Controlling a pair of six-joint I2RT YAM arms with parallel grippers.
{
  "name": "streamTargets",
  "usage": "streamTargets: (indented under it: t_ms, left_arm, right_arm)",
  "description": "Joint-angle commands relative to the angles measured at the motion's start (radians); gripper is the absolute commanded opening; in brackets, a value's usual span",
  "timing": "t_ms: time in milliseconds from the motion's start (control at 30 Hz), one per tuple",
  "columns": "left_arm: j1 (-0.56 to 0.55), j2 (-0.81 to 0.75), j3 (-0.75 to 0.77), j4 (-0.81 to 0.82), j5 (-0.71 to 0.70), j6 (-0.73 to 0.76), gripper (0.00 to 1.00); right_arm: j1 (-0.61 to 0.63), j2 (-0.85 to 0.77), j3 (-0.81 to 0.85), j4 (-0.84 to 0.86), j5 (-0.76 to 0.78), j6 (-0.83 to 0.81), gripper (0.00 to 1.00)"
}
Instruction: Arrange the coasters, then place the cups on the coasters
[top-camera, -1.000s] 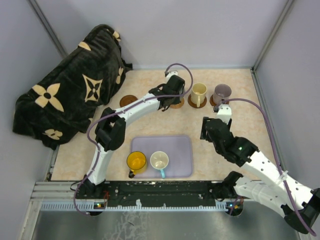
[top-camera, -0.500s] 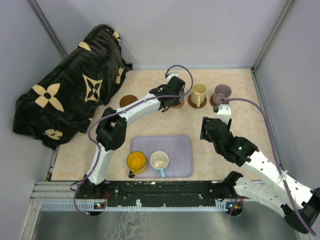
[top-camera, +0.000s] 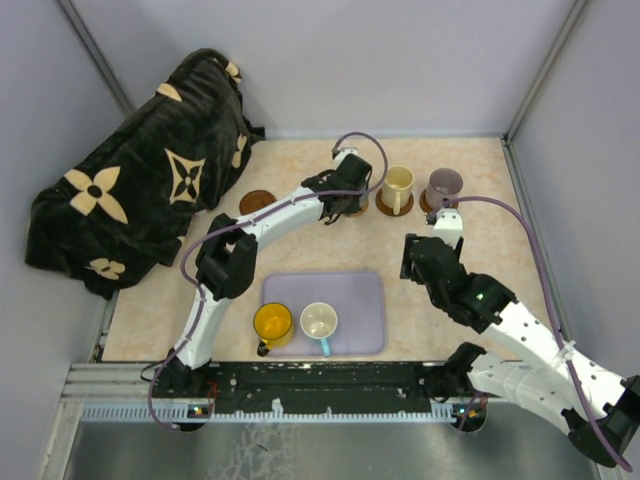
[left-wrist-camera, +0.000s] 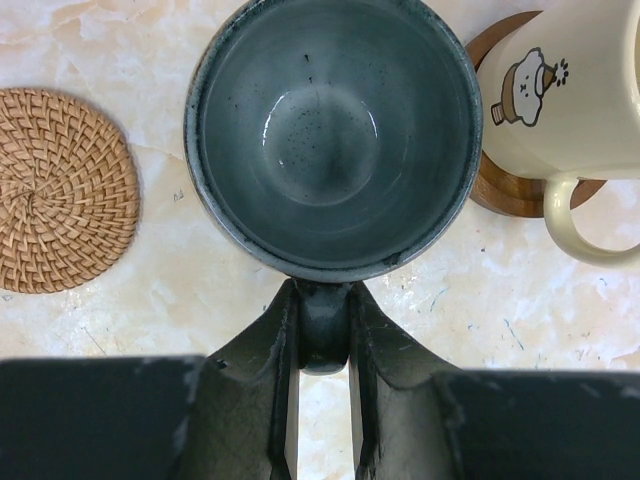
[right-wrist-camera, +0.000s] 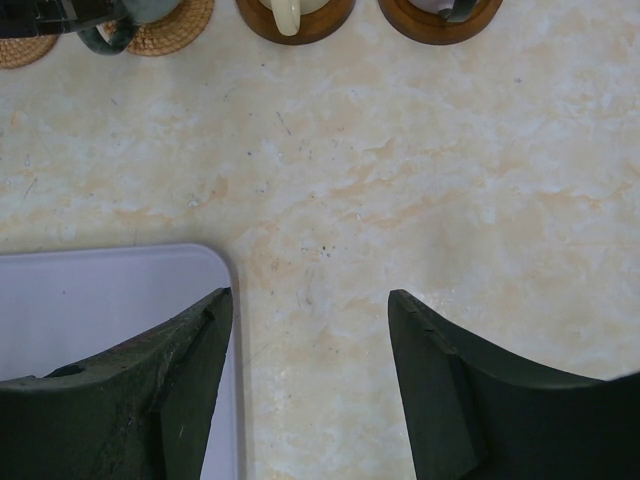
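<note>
My left gripper (left-wrist-camera: 322, 345) is shut on the handle of the grey-green cup (left-wrist-camera: 330, 135), which stands upright over a woven coaster (right-wrist-camera: 178, 28); the cup hides that coaster in the left wrist view. To its left lies an empty woven coaster (left-wrist-camera: 60, 190). The pale yellow cup (top-camera: 397, 185) and the mauve cup (top-camera: 444, 184) each sit on a wooden coaster. The yellow-orange cup (top-camera: 272, 323) and the cream cup (top-camera: 319, 321) stand on the lavender tray (top-camera: 360, 300). My right gripper (right-wrist-camera: 310, 310) hangs open over bare table beside the tray's corner.
A black cloth with cream flowers (top-camera: 140, 170) is heaped at the back left. Grey walls close in the table on three sides. The pale yellow cup's handle (left-wrist-camera: 585, 225) points toward the front of the table.
My left gripper with the grey-green cup has shifted slightly downward. The right arm has not moved.
</note>
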Motion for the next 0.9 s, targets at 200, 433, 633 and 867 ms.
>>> streamTargets:
  t_ms: [200, 433, 633, 867]
  left_arm:
    - [-0.004, -0.008, 0.083, 0.039, -0.026, 0.009, 0.00]
    - [-0.003, -0.006, 0.087, 0.028, -0.025, 0.009, 0.00]
    - [-0.003, -0.002, 0.082, 0.022, -0.019, 0.002, 0.00]
    - [-0.003, -0.002, 0.065, 0.023, -0.021, -0.003, 0.00]
  right_arm:
    - [0.004, 0.005, 0.014, 0.031, 0.012, -0.004, 0.64]
    - [0.005, 0.005, 0.013, 0.030, 0.013, -0.005, 0.65]
    - [0.005, 0.004, 0.014, 0.027, 0.015, -0.005, 0.65]
    - [0.004, 0.000, 0.014, 0.024, 0.018, -0.004, 0.65]
